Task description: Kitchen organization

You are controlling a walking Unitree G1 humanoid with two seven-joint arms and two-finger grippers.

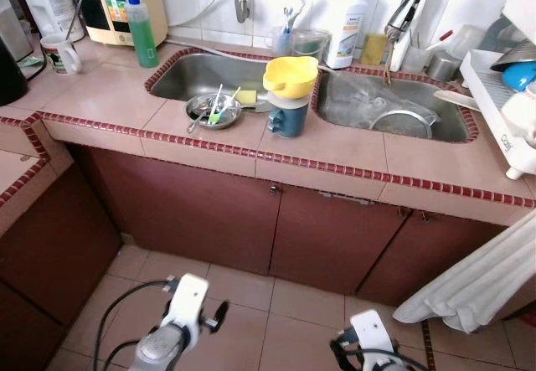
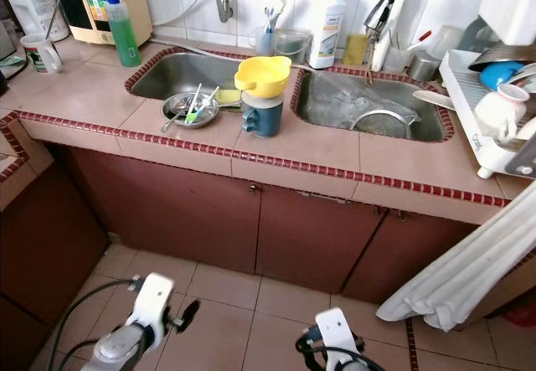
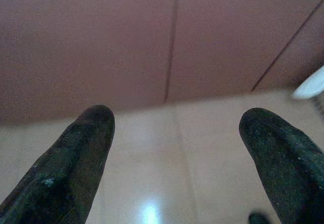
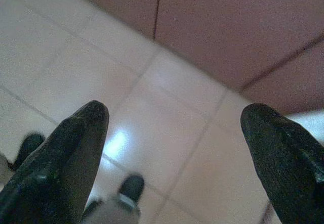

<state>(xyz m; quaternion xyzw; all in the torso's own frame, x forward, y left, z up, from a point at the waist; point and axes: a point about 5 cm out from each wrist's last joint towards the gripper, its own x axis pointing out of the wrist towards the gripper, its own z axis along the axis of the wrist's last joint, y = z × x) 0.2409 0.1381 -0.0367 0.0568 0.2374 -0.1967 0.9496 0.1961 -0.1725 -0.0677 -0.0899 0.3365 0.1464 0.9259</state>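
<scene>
A tiled kitchen counter (image 1: 335, 149) with a double steel sink stands ahead. On the divider between the basins a yellow bowl (image 1: 291, 75) rests on a blue cup (image 1: 287, 118). Beside them a small metal dish (image 1: 213, 110) holds utensils and a green-handled tool. A metal strainer (image 1: 404, 122) lies in the right basin. Both arms hang low over the floor, well below the counter. My left gripper (image 3: 174, 143) is open with nothing between its fingers. The same goes for my right gripper (image 4: 174, 143), which points at floor tiles and cabinet doors.
A green bottle (image 1: 143, 32), a white mug (image 1: 60, 54) and a water dispenser (image 1: 117, 2) stand at the back left. A white detergent bottle (image 1: 347, 26) sits behind the sinks. On the right are a dish rack (image 1: 494, 95) and a hanging white cloth (image 1: 477, 283).
</scene>
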